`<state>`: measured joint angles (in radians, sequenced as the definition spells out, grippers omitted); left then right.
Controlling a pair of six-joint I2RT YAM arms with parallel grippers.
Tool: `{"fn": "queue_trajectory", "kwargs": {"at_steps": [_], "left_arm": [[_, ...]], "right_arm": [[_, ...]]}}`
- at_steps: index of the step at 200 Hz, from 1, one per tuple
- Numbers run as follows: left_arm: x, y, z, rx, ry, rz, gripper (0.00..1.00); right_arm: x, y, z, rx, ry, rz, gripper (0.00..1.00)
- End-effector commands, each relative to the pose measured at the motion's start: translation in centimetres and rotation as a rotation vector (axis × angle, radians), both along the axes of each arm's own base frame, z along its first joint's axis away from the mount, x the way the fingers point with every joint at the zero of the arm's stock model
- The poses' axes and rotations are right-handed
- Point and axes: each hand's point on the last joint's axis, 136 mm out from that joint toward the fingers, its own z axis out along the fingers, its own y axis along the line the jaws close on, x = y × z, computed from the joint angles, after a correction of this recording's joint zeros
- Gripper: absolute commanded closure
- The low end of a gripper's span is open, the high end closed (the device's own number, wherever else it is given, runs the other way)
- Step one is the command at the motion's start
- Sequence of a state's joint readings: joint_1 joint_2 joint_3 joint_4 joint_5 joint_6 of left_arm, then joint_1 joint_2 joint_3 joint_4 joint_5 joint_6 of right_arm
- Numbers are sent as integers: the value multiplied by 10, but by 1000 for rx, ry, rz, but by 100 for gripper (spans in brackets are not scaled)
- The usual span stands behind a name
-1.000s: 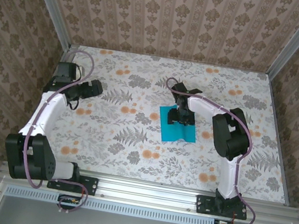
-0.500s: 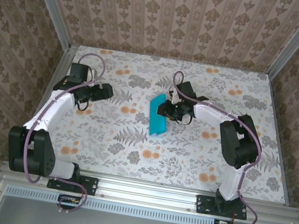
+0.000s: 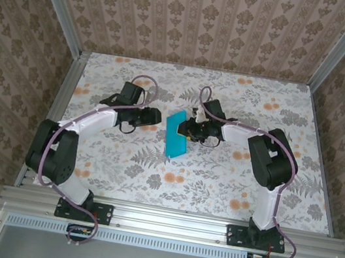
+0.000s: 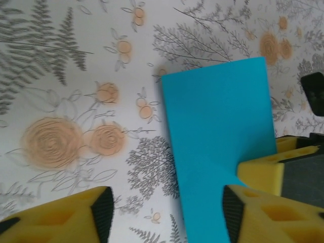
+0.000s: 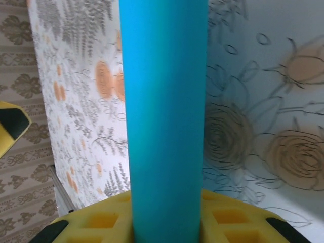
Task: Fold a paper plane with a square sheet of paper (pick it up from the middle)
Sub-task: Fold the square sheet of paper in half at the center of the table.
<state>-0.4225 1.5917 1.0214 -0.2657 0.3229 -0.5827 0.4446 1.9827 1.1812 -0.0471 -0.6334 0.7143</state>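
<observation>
The table (image 3: pixel 230 178), covered in a pale print of grey ferns and orange blooms, has the square sheet of paper (image 3: pixel 175 136) just off centre toward nine o'clock, though whether it touches the surface is unclear.

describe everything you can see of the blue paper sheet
The square sheet of paper is plain, bright turquoise, thin and unmarked, with straight edges. From above it shows as a narrow tilted rectangle near the middle of the floral table, apparently raised off it. The right gripper is shut on one edge, yellow pads on both faces; the left gripper stands open just left of the sheet, unclamped.
</observation>
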Motion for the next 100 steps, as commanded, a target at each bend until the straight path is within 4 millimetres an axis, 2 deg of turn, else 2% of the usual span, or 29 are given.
{"fn": "queue_trajectory", "kwargs": {"at_steps": [1,6,8,11,49,71,100], "left_arm": [[7,-22,-2,-66,2,-5,47],[8,-23,-5,-69,7,-5,50],[2,-34,-5,-69,10,-34,51],[1,-38,-7,-72,13,-41,53],[-1,-68,-27,-108,70,-94,72],[-1,-78,-38,-99,96,-114,81],[-1,-82,-54,-66,133,-119,89]], "right_arm": [[-2,-4,-13,2,17,1,71],[-1,-5,-14,2,19,-1,72],[-2,-5,-14,1,20,0,72],[-2,-5,-15,-1,22,-1,72],[-4,-9,-22,-14,37,-1,73],[-6,-11,-24,-18,47,-2,73],[-8,-12,-26,-23,57,-3,73]]}}
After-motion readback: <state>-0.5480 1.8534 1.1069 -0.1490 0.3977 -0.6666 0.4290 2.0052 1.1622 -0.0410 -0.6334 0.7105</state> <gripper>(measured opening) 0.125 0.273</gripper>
